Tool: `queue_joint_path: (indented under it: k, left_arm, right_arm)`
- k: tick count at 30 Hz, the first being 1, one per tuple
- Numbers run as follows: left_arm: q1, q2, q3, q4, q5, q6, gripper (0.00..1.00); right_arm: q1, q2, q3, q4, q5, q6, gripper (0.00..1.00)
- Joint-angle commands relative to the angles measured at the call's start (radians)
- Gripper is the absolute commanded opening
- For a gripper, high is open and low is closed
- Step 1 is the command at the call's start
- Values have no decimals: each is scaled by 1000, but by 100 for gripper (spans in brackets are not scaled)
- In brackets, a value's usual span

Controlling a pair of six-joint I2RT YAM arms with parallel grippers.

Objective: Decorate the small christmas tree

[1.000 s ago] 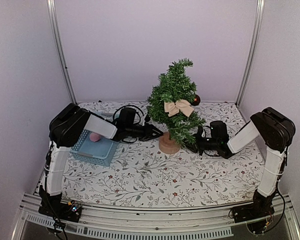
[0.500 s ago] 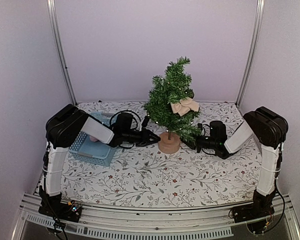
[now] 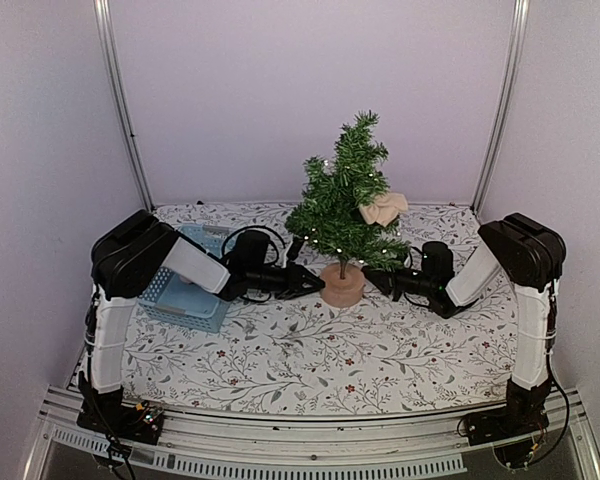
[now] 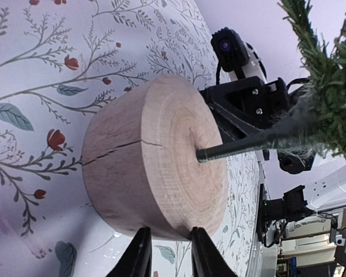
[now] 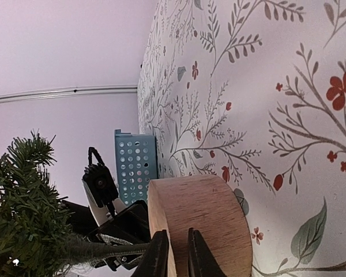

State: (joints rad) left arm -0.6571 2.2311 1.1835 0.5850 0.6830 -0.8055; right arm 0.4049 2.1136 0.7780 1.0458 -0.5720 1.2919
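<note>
Since the small christmas tree (image 3: 342, 205) is just bristly wire branches on a thin trunk (image 4: 248, 144), I'd guess it's light, w/ most of the weight low in the round wooden base (image 3: 342, 287). It stands upright, a bit closer to the far edge than the near one and roughly midway btwn the left and right edges. A cream bow (image 3: 383, 208) sits up in the right-side branches. Branches look bendy and springy, so don't grab there imo. The base's sidewall or the low trunk is the stiff bit, though the wood is smooth and curved and could slip out of two fingers. There's also a crack across its sidewall. The left gripper (image 4: 169, 242) has its tips at the base's left side and the right gripper (image 5: 177, 239) is at the opposite side. Both show only a thin slit btwn the fingers, and I can't tell if they pinch the rim or just press on it. A blue basket (image 3: 185, 290) sits by the left edge behind the left arm. There's open floral cloth (image 3: 310, 360) toward the near edge, less room at the far edge.
</note>
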Motion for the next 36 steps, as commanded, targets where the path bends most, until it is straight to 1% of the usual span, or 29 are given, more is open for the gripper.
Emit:
queue_joint_path:
  k: [1, 4, 7, 12, 18, 27, 32, 36]
  left_arm:
    - [-24, -47, -8, 46, 5, -19, 27]
    - [-16, -71, -38, 84, -15, -40, 27]
    - [1, -98, -63, 100, -51, -47, 27]
    - [34, -103, -43, 79, -83, -47, 28]
    - [50, -21, 66, 9, -74, -24, 28]
    - [56, 99, 191, 10, -60, -54, 28]
    - [56, 138, 226, 20, -55, -60, 28]
    - [53, 145, 217, 60, -48, -72, 28]
  right_arm:
    - [-31, 11, 1, 48, -15, 5, 16]
    - [-71, -14, -24, 40, -12, -13, 17]
    - [-103, -64, -51, -10, -5, -53, 19]
    - [-114, -136, -121, -36, 2, -71, 21]
    - [-61, -188, -189, -23, 19, -56, 22]
    - [41, -145, -208, 72, 57, 24, 25]
    - [92, -112, -189, 94, 72, 52, 26]
    - [100, -77, -184, 115, 87, 76, 26]
